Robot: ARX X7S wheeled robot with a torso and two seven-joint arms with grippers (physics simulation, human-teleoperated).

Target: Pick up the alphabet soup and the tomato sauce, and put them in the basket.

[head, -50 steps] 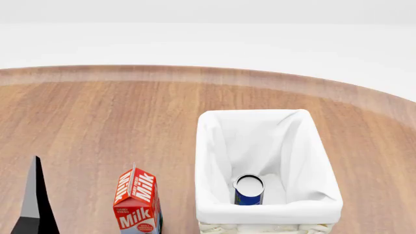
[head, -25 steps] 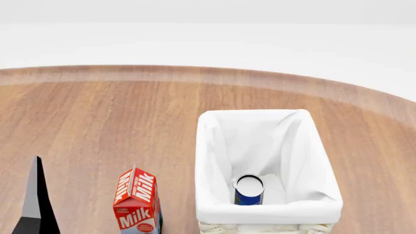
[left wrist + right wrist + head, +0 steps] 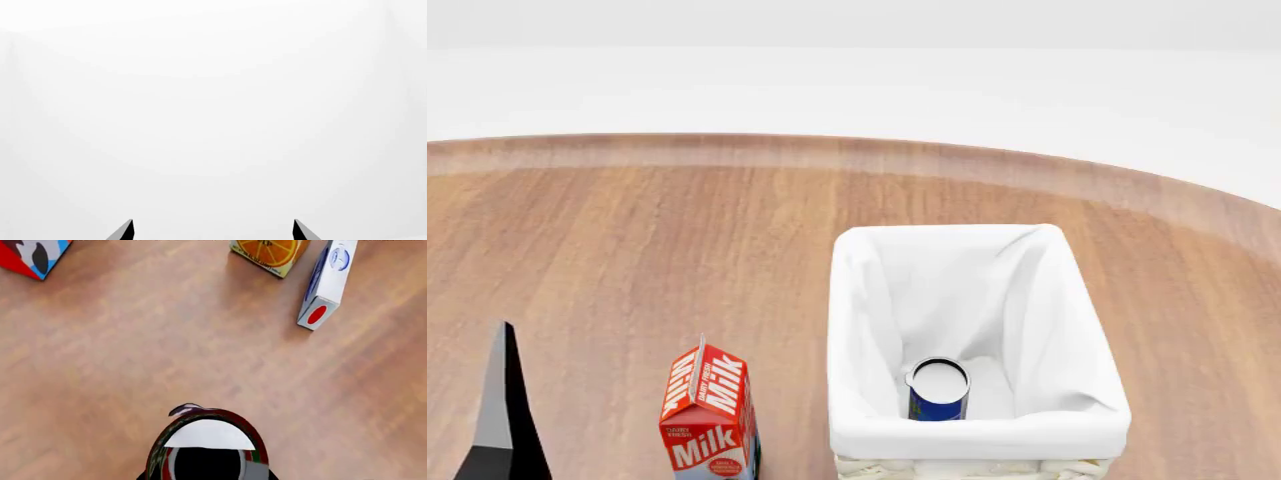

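Alphabet soup [image 3: 937,392] upright inside basket [image 3: 851,300] | right gripper [image 3: 208,475] over tomato sauce [image 3: 208,440], grip state unclear; left gripper [image 3: 212,231] spread, empty | seat jaws squarely round the can before lifting

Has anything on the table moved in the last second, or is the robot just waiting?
Nothing visibly changed in the head view. The alphabet soup stands in the basket, the milk carton beside it, and the dark left gripper at the lower edge, all as before.
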